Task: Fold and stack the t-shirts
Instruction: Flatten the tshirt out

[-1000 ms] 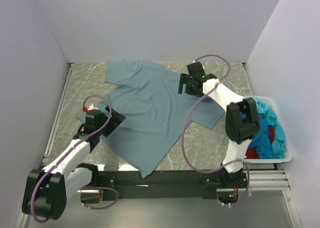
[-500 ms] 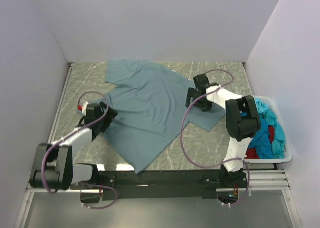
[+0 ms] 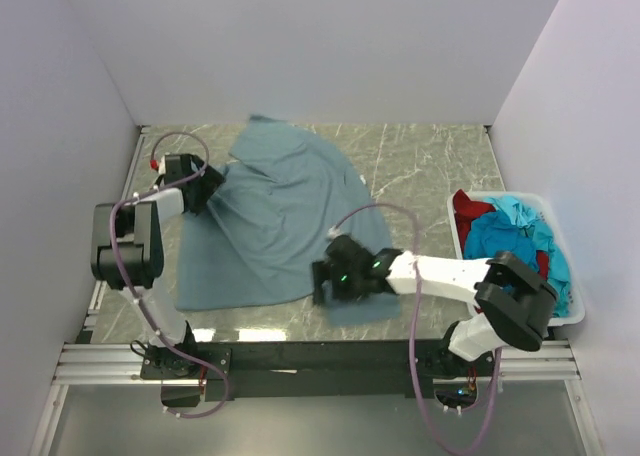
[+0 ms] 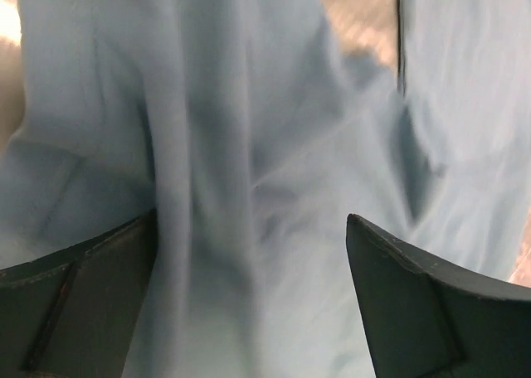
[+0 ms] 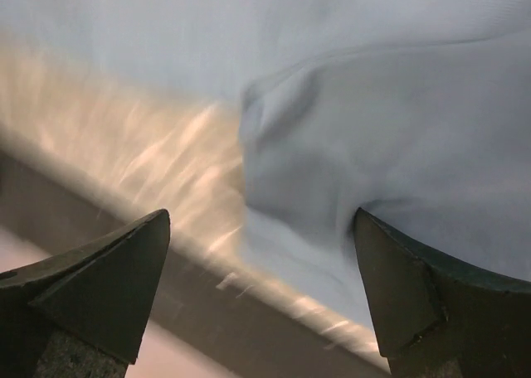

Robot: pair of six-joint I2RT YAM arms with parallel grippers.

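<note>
One t-shirt (image 3: 268, 226), marbled tabletop (image 3: 420, 166), white walls (image 3: 300, 46)

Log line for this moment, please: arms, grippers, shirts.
left gripper open on grey-blue t-shirt, far-left edge | right gripper open at its near edge | turquoise t-shirt and dark red t-shirt in white bin | no fold yet

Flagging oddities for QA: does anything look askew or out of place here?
Yes: the grey tee lies crooked and rumpled, one corner by the right gripper nearly at the table's front edge.
</note>
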